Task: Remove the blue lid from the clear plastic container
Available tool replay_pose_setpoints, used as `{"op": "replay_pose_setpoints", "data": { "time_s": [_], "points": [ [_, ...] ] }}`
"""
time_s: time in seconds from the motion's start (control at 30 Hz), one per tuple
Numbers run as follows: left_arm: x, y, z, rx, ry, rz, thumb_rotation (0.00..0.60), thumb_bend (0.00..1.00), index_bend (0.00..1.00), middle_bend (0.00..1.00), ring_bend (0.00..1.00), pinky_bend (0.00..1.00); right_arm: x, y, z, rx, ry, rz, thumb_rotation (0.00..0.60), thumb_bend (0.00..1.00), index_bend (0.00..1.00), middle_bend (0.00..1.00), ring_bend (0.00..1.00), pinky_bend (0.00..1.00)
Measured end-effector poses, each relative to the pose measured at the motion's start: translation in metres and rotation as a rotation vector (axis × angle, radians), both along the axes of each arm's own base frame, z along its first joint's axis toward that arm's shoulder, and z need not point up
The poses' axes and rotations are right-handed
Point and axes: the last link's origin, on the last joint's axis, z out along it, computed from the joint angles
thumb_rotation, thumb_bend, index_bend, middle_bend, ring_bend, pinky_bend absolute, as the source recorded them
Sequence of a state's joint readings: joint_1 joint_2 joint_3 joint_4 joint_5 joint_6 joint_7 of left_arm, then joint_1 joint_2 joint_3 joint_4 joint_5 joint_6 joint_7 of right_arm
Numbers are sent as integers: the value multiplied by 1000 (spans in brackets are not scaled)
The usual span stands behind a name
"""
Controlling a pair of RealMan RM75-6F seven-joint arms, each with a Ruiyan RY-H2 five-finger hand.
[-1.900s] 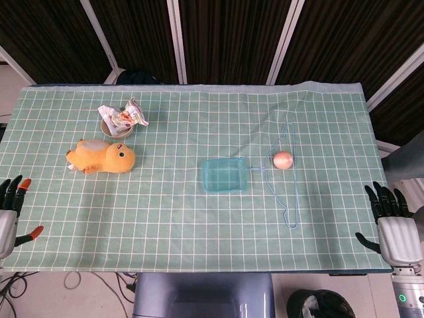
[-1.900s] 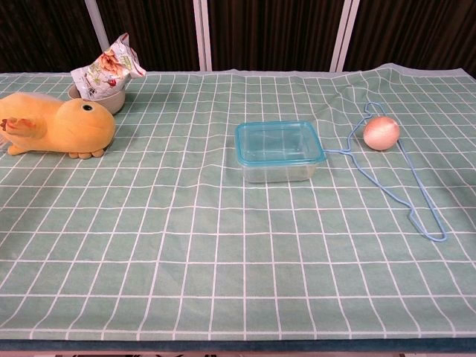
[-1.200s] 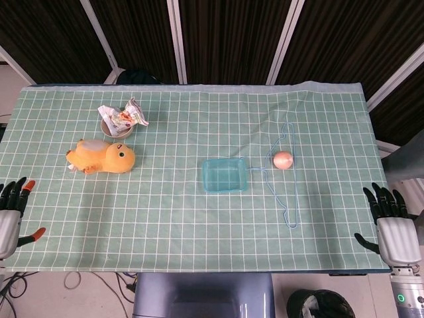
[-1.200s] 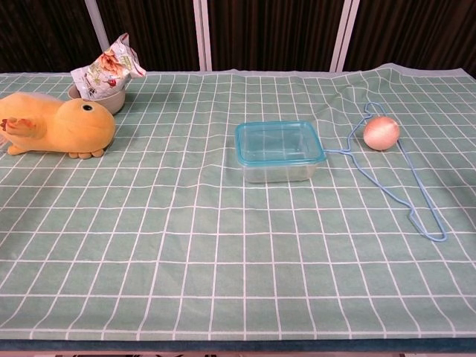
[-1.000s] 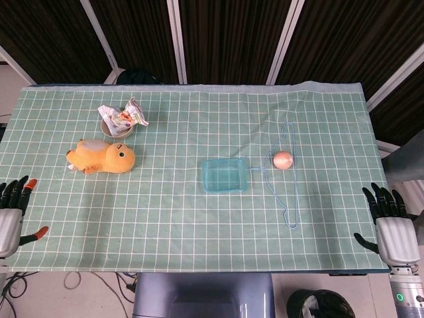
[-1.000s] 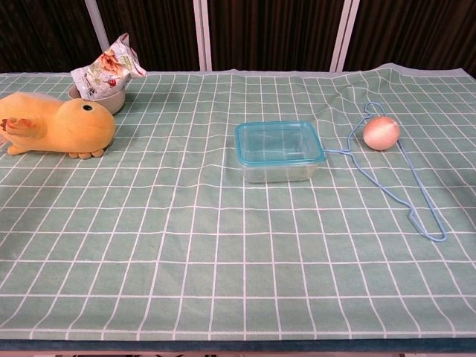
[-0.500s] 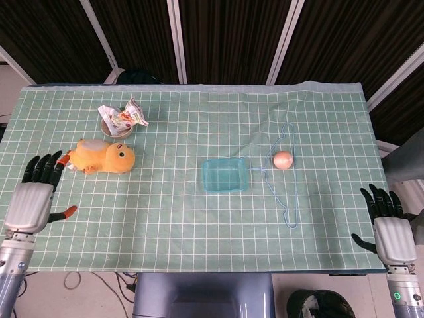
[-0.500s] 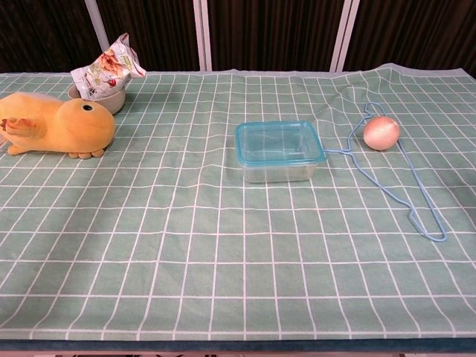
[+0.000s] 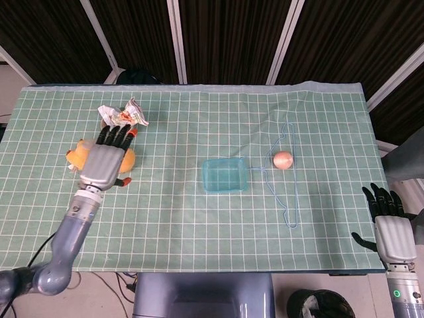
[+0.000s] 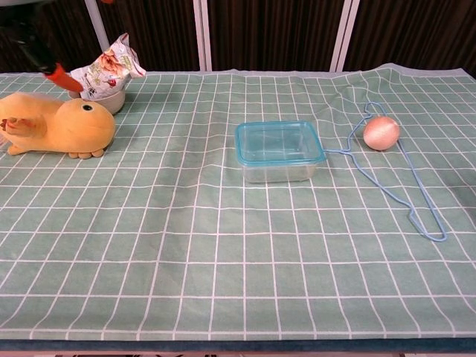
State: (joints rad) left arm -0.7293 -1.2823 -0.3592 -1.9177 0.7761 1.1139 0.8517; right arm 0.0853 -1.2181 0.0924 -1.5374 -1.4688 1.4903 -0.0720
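Observation:
The clear plastic container [image 9: 224,176] [image 10: 279,159] sits mid-table with its blue lid [image 10: 279,142] on top. My left hand [image 9: 107,160] hovers over the yellow duck toy, well to the left of the container, fingers spread and holding nothing; in the chest view only a dark finger with an orange tip [image 10: 46,67] shows at the top left. My right hand [image 9: 391,228] hangs off the table's front right corner, fingers apart and empty, far from the container.
A yellow plush duck [image 10: 59,128] lies at the left, partly hidden under my left hand in the head view. A bowl with a snack bag [image 10: 104,74] stands behind it. A blue wire hanger [image 10: 394,175] and a peach ball [image 10: 381,132] lie right of the container.
My left arm has swung up from the table's front left edge and inward over the duck toy. The right hand has barely shifted. The container and lid have not moved.

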Motion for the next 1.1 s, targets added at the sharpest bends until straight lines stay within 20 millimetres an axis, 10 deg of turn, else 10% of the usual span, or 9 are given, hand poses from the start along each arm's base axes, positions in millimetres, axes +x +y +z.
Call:
{"op": "replay_pose_setpoints", "data": {
  "time_s": [0.63,1.1],
  "points": [
    [101,33,-144,-151,-39,150,600,0,0,0,0,17,-2,-3,1,-5,-41,-39,600,187,0,0,0,0],
    [132,25,-173,-218,-34,151,600,0,0,0,0,17,-3,-4,-2,5,-50,-57,600,187,0,0,0,0]
  ]
}}
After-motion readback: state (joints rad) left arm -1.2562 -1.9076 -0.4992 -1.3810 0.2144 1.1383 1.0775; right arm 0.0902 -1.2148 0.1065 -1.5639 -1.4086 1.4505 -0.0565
